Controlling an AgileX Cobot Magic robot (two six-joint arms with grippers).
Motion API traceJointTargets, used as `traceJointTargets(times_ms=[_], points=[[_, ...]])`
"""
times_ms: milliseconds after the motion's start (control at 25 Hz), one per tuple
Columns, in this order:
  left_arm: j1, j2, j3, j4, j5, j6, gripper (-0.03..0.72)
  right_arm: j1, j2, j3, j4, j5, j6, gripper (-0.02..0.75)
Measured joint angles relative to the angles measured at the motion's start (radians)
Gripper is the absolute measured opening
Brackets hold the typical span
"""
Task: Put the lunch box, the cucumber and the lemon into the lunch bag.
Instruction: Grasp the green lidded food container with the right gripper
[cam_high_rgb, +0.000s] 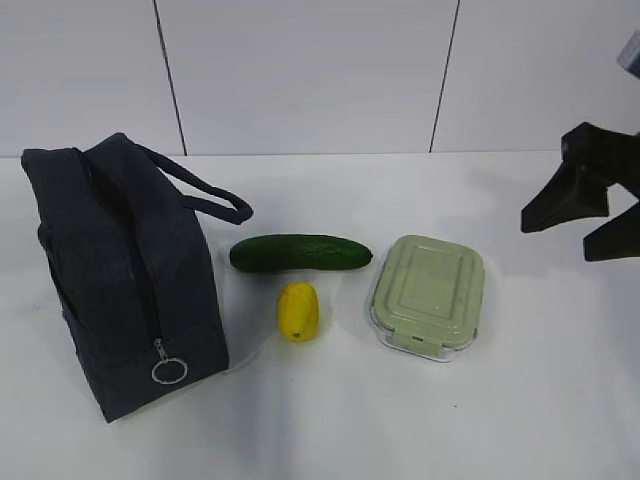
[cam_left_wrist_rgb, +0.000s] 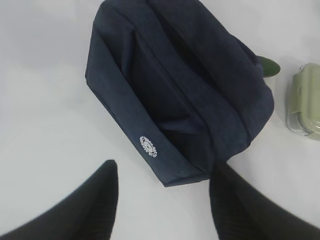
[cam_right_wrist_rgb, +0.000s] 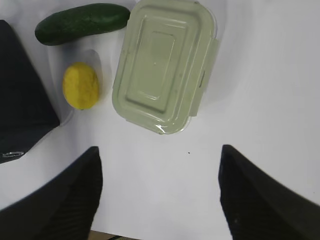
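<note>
The right gripper (cam_high_rgb: 598, 215) was held spread wide in the air beyond the lunch box (cam_high_rgb: 428, 294), touching nothing. The left gripper (cam_left_wrist_rgb: 162, 192) was likewise seen wide apart and empty, in the air off to the side of the lunch bag (cam_left_wrist_rgb: 182, 80). The bag was stood on the white table (cam_high_rgb: 520, 410) at the left, its zipper ring (cam_high_rgb: 168, 371) hanging at the near end. The cucumber (cam_high_rgb: 300, 253) was laid between bag and lunch box, with the lemon (cam_high_rgb: 298, 311) just in front of it.
</note>
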Motion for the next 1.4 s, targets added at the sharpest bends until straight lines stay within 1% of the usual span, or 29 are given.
traceJointTargets(times_ms=[240,480,720,920,1000,1160,1280,1400], points=[[0.0,0.0,0.0,-0.006,-0.015,0.0,0.424,0.0,0.085,0.0,0.058,-0.023,-0.063,0.552],[0.0,0.0,0.0,-0.008,-0.024,0.0,0.424,-0.001,0.168,0.0,0.09,-0.059,-0.118,0.554],[0.0,0.0,0.0,-0.011,-0.046,0.0,0.424,-0.035,0.247,0.0,0.177,-0.083,-0.21,0.555],[0.0,0.0,0.0,-0.015,-0.072,0.0,0.424,-0.041,0.307,0.0,0.253,-0.117,-0.308,0.556],[0.0,0.0,0.0,-0.021,-0.078,0.0,0.424,-0.041,0.323,0.006,0.293,-0.145,-0.347,0.556],[0.0,0.0,0.0,-0.026,-0.1,0.0,0.424,-0.043,0.343,0.075,0.404,-0.215,-0.449,0.556],[0.0,0.007,0.0,-0.03,-0.109,0.0,0.424,-0.043,0.362,0.138,0.519,-0.254,-0.57,0.556],[0.0,0.02,0.0,-0.037,-0.113,0.0,0.424,-0.048,0.383,0.18,0.668,-0.275,-0.704,0.556]])
